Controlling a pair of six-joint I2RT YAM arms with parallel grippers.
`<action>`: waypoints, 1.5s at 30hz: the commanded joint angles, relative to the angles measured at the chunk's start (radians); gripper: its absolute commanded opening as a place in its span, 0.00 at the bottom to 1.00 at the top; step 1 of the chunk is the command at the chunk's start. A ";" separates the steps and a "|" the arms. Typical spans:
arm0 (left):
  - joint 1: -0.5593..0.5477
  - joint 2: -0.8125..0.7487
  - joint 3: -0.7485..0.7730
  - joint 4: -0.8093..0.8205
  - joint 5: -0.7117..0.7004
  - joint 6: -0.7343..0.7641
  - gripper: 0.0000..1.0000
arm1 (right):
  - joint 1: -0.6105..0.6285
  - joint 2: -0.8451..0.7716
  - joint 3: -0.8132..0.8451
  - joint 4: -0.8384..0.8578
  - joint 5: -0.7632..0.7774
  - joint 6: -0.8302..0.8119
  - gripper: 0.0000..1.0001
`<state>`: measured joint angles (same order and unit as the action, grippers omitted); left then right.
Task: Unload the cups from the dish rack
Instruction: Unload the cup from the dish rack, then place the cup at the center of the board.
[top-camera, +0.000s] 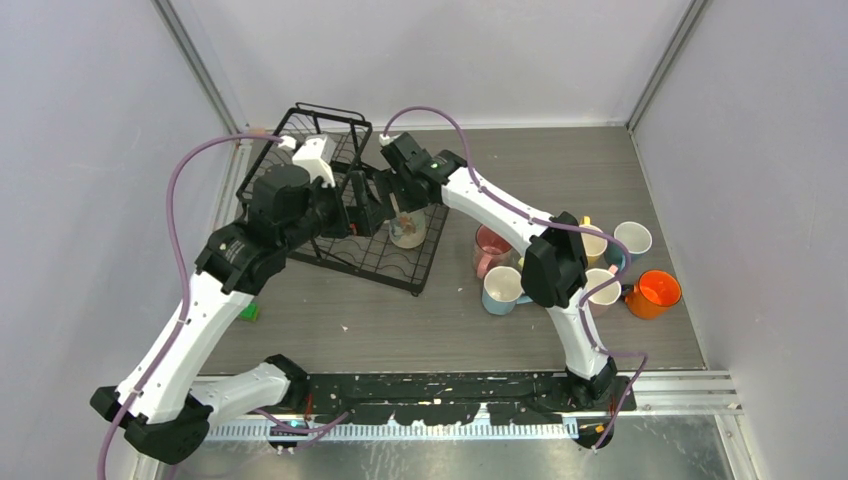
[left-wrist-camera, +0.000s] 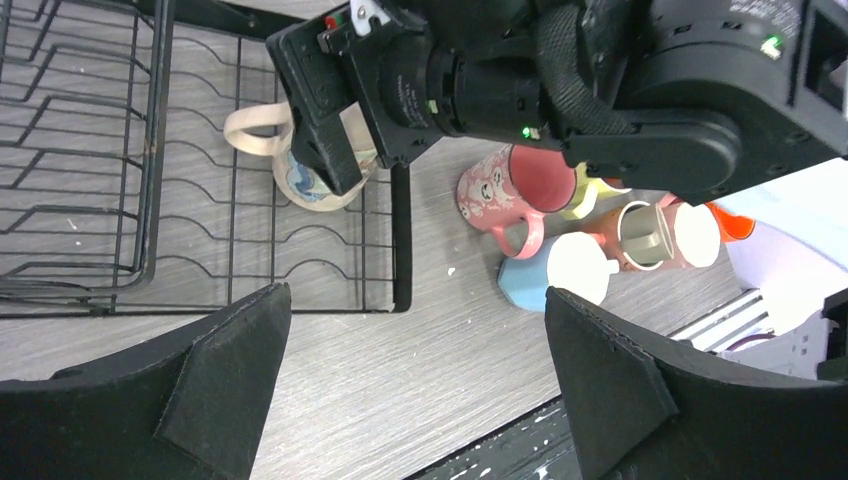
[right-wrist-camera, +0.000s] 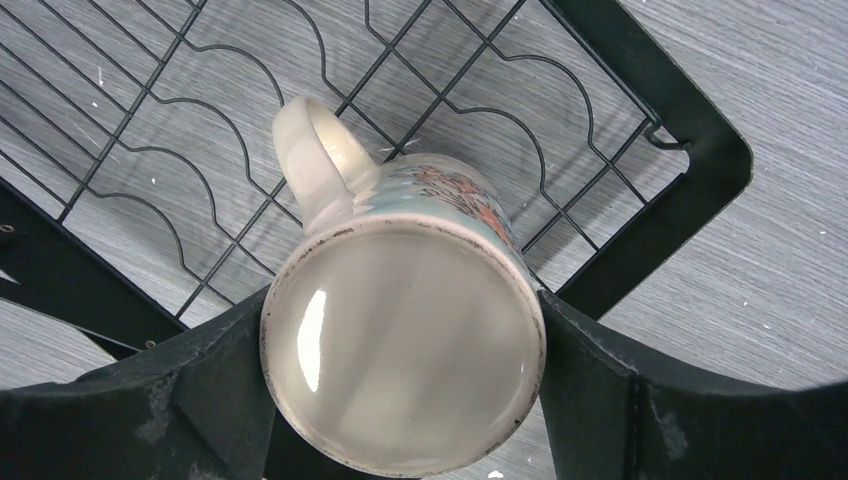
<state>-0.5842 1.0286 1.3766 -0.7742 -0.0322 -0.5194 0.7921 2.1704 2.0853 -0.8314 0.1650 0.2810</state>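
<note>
A beige mug (top-camera: 408, 232) with an orange and blue pattern stands upside down on the flat tray of the black wire dish rack (top-camera: 330, 130), near its front right corner. My right gripper (top-camera: 398, 200) has closed on it. In the right wrist view the mug's base (right-wrist-camera: 400, 370) faces the camera and the gripper (right-wrist-camera: 402, 392) has a finger pressed on each side. The left wrist view shows the mug (left-wrist-camera: 310, 185) between the right gripper's fingers (left-wrist-camera: 325, 150). My left gripper (left-wrist-camera: 415, 390) is open and empty high over the rack.
Several mugs stand grouped on the table to the right of the rack: pink (top-camera: 490, 248), light blue (top-camera: 500, 290), yellow (top-camera: 592, 240), white (top-camera: 632, 238), orange (top-camera: 655, 293). A small green object (top-camera: 248, 312) lies by the left arm. The rack's deeper basket (top-camera: 300, 150) is behind the left arm.
</note>
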 joint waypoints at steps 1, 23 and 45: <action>-0.001 -0.029 -0.031 0.061 0.010 -0.015 1.00 | -0.008 -0.089 0.052 -0.028 -0.013 0.040 0.28; -0.002 0.010 -0.170 0.302 0.119 -0.253 1.00 | -0.120 -0.274 0.114 -0.122 -0.070 0.155 0.14; -0.002 0.300 -0.169 0.711 0.156 -0.458 1.00 | -0.399 -0.491 0.016 -0.100 -0.304 0.319 0.10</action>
<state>-0.5842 1.2980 1.2030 -0.2222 0.1070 -0.9623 0.4248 1.7973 2.1086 -1.0405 -0.0406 0.5377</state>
